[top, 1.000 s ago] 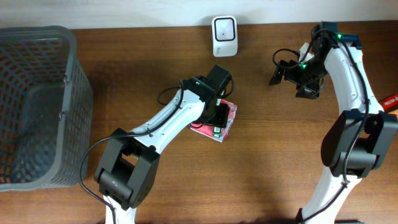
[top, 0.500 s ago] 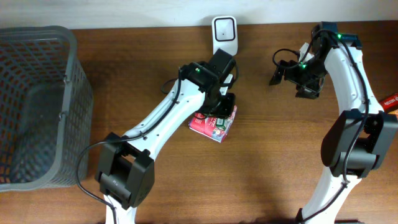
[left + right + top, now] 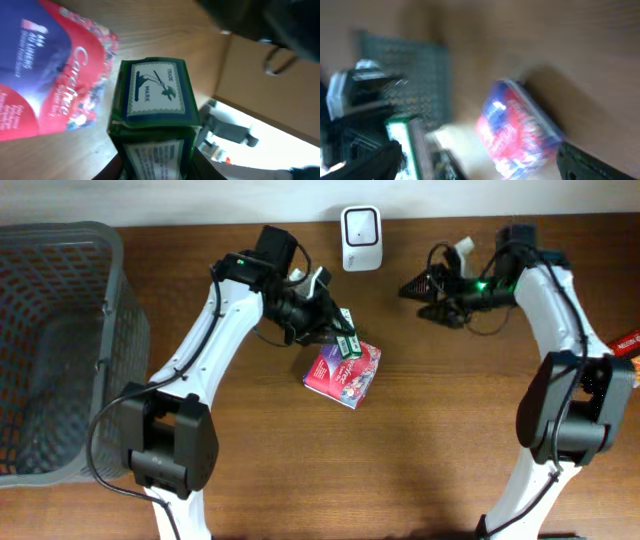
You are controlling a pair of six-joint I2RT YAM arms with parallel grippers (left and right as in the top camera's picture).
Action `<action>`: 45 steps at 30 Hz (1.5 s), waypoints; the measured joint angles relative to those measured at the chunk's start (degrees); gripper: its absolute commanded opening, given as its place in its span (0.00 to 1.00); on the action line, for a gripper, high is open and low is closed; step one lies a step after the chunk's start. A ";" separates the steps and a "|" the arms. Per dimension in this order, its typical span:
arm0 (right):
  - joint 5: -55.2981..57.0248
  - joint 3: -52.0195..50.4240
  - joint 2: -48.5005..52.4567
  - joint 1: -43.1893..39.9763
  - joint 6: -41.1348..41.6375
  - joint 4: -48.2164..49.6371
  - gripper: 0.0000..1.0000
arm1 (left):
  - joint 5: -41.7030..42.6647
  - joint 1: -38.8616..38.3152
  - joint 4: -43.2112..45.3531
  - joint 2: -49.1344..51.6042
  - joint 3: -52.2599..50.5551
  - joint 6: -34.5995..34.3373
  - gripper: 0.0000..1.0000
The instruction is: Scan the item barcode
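Note:
The item, a small green box [image 3: 346, 341] with a white label, hangs well above the table with my left gripper [image 3: 331, 328] shut on it. In the left wrist view the green box [image 3: 155, 95] fills the middle, its near end clamped between the dark fingers [image 3: 117, 167]. The white barcode scanner [image 3: 360, 238] stands at the table's back edge, beyond the box. A red and purple packet [image 3: 343, 373] lies flat on the table below the box. My right gripper [image 3: 420, 288] is open and empty to the right of the scanner, pointing left; its blurred view shows the packet [image 3: 520, 130].
A large grey mesh basket [image 3: 60, 350] fills the left side of the table. A small red object [image 3: 628, 340] lies at the far right edge. The right arm's cables hang near its wrist.
My left gripper has shut on the green box, lifted it off the packet and swung back. The right gripper has turned and moved left toward the scanner.

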 measured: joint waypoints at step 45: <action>-15.67 -9.94 0.07 5.75 -5.33 6.58 0.59 | 7.61 5.68 -12.41 0.02 0.22 5.14 0.25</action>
